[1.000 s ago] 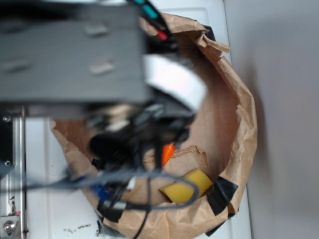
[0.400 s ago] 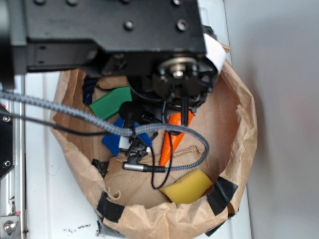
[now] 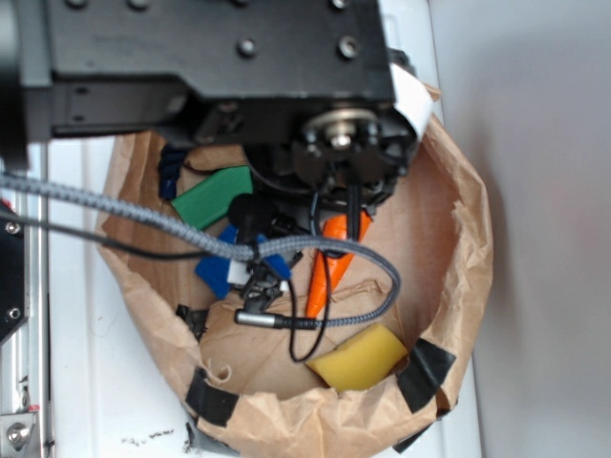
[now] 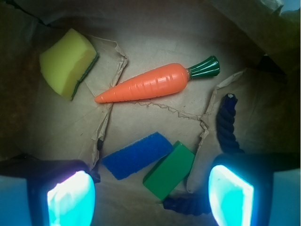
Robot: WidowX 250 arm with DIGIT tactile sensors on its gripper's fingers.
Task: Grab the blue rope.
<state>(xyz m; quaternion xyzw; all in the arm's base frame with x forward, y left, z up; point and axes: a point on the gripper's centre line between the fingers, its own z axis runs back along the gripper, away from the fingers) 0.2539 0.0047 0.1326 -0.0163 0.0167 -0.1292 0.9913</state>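
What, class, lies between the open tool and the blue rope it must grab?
Nothing visible covers the blue rope. In the wrist view it runs beside the tool's right-hand finger, partly hidden behind it. The green block lies close by between the fingers and could crowd the grasp.

Exterior view: bright, even, arm soft-focused. Wrist view: dim, corners dark; fingers glow cyan, blurred; carrot sharp.

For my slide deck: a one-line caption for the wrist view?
Open gripper above dark navy twisted rope, green block, orange plastic carrot.
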